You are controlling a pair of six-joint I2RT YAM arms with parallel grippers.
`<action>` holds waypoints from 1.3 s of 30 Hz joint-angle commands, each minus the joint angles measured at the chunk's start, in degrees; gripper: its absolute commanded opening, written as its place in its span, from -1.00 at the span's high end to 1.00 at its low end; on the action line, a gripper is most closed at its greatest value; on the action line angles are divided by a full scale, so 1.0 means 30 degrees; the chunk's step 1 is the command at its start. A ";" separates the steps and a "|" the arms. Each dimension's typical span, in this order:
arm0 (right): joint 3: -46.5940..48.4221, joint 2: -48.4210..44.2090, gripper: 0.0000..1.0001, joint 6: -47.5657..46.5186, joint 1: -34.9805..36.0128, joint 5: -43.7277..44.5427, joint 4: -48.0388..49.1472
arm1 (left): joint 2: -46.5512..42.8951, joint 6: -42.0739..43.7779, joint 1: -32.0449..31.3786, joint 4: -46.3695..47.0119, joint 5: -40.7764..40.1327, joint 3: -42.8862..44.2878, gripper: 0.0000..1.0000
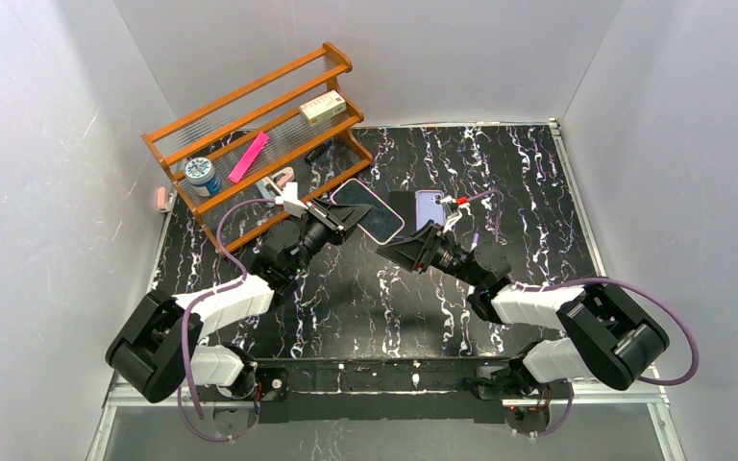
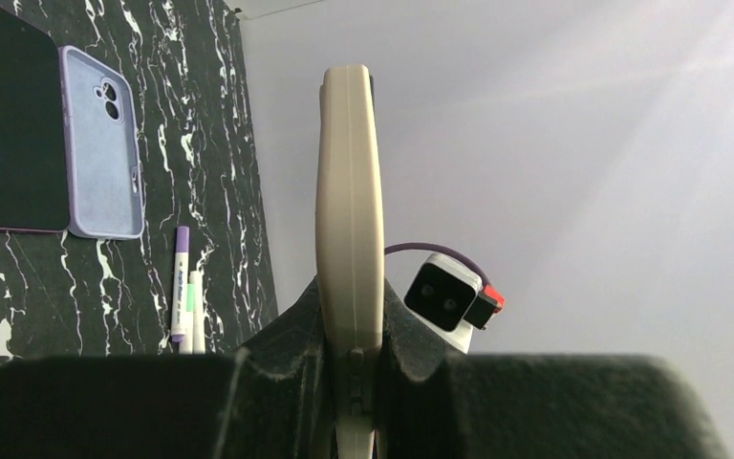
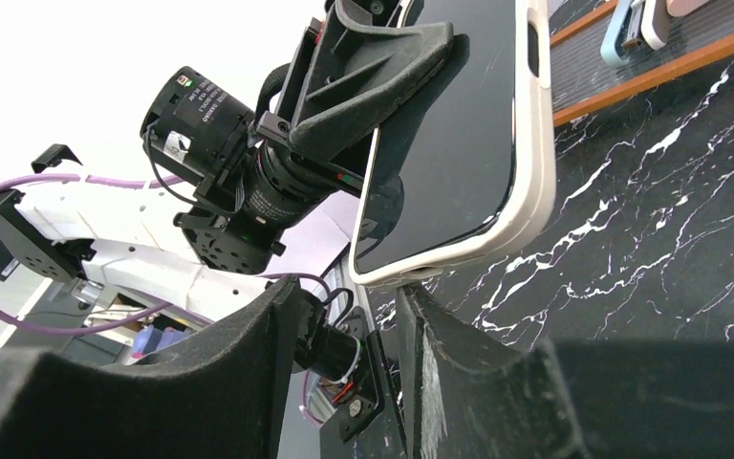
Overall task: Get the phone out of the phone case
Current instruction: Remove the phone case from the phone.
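My left gripper (image 2: 349, 320) is shut on a phone in a cream case (image 2: 349, 191), seen edge-on here. In the top view it holds the phone (image 1: 370, 209) above the table, screen up and tilted. In the right wrist view the dark screen (image 3: 449, 134) faces the camera, with the left gripper's finger (image 3: 373, 67) pressed on it. My right gripper (image 3: 349, 296) is open. Its right fingertip (image 3: 420, 306) sits right at the phone's lower end; its left one stands apart. In the top view it (image 1: 406, 250) is just below the phone.
An empty lilac phone case (image 2: 103, 143) lies on the black marble table (image 1: 538, 221) beside a dark slab with a purple edge (image 2: 10, 115). Two pens (image 2: 183, 287) lie near them. An orange wooden rack (image 1: 250, 134) with small items stands at the back left.
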 commanded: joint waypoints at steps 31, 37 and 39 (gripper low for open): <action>0.0106 0.0908 0.44 -0.3619 -0.0006 0.0446 0.4063 | -0.1498 -0.2320 -0.0242 0.1880 0.0369 -0.0304 1.00; -0.0283 0.0319 0.08 -0.2968 -0.0011 0.0674 0.4337 | -0.1323 -0.1991 -0.0242 0.1859 0.0288 -0.0334 1.00; -0.0184 0.0232 0.04 -0.2791 0.0012 0.0655 0.4415 | -0.1374 -0.1815 -0.0242 0.1849 0.0285 -0.0319 1.00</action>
